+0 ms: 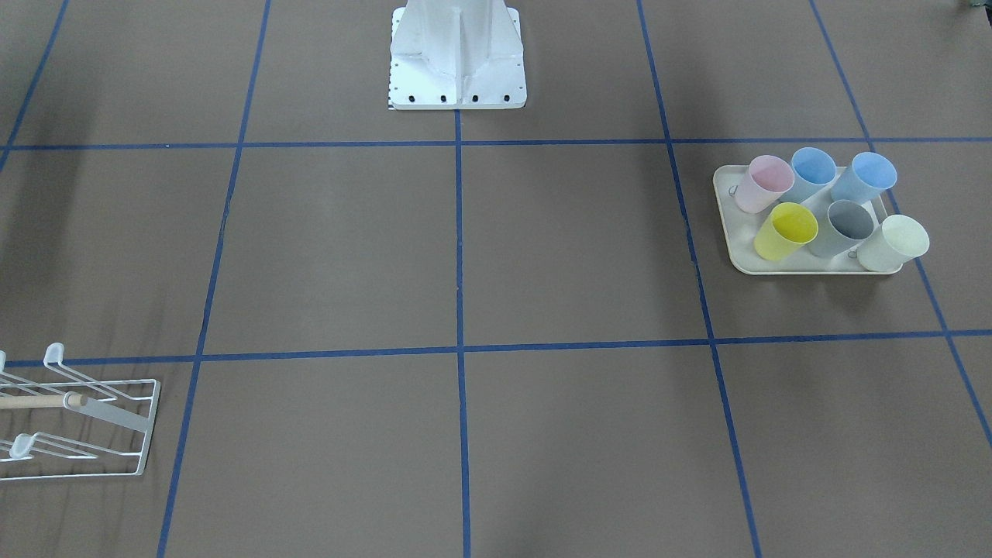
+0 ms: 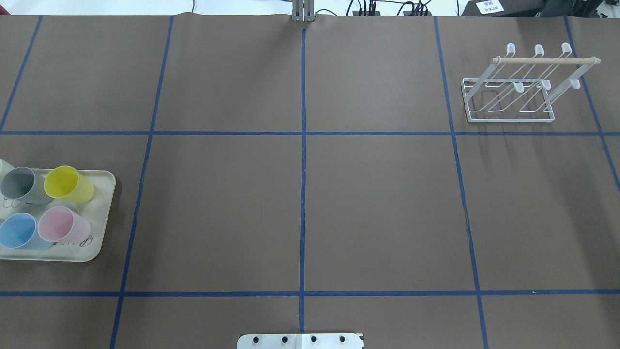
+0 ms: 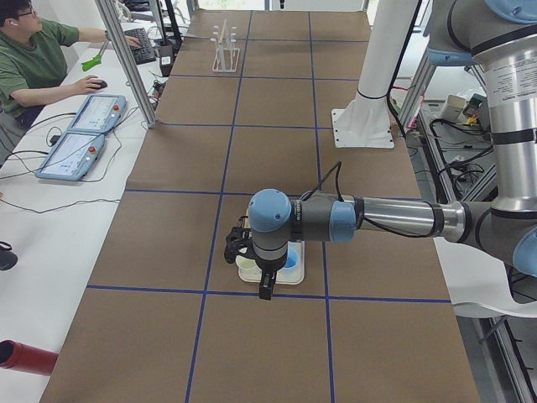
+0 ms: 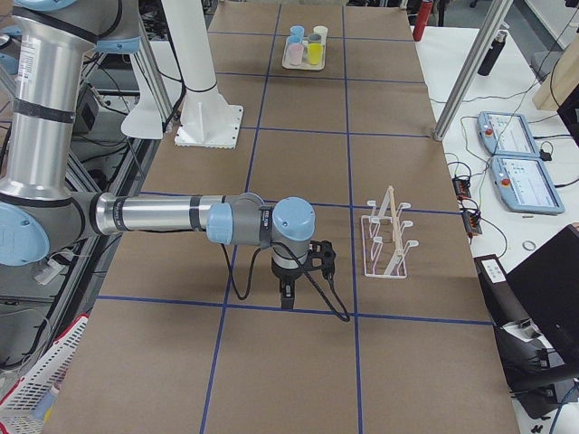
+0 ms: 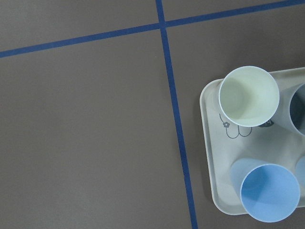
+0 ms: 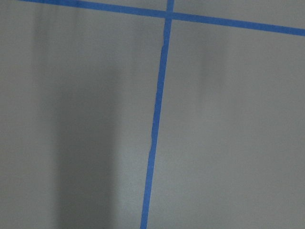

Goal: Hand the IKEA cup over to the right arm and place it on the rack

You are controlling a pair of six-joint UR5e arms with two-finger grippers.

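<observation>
I have overhead and front cameras facing each other steeply over the table (image 2: 387,203), sharing tray (image 1: 731,232) and rack (image 2: 545,60); side cameras look along it from either end; wrist cameras hover close, looking down

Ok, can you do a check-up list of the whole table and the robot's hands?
Surface: brown table with a blue tape grid.
Job's things: six cups standing mouths up on the tray; rack holds no cup.
Clutter: nothing seen.
Hands: left hand hangs above the tray, right hand beside the rack, apart; open or shut, cannot tell.
Cables: black cable loops off the right wrist.
Surroundings: a person at a side desk with tablets.
</observation>
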